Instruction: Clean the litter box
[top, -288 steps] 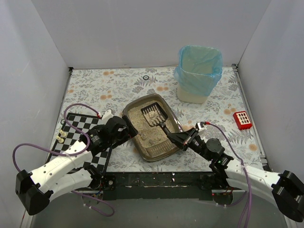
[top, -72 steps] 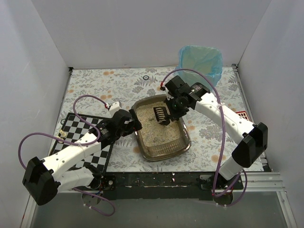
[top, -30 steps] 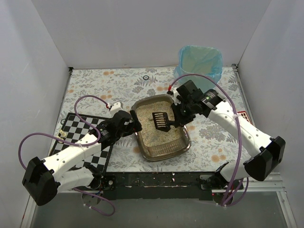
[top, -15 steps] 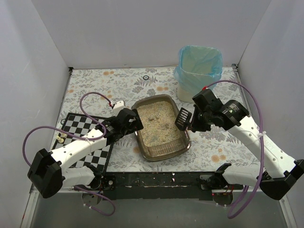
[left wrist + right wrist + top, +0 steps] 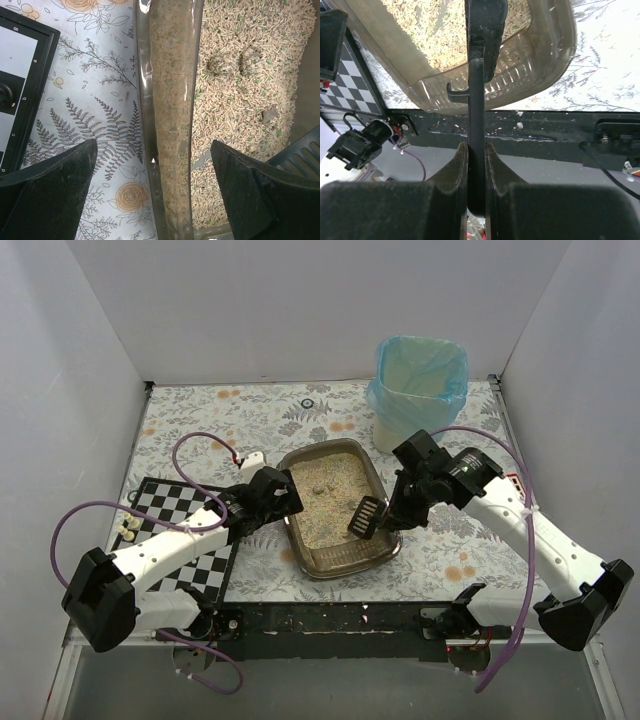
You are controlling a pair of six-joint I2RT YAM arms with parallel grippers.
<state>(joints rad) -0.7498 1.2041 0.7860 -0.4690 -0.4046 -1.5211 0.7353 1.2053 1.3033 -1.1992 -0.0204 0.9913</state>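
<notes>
The litter box (image 5: 345, 560) sits between both grippers — its left wall runs beneath the left gripper (image 5: 283, 496), whose fingers stand wide apart. The right gripper (image 5: 397, 504) clamps the black scoop (image 5: 368, 517) by its handle, head over the box's right rim.

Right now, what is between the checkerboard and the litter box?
A strip of flowery tablecloth, seen in the left wrist view; the open left gripper hangs above it, straddling the litter box wall.
</notes>
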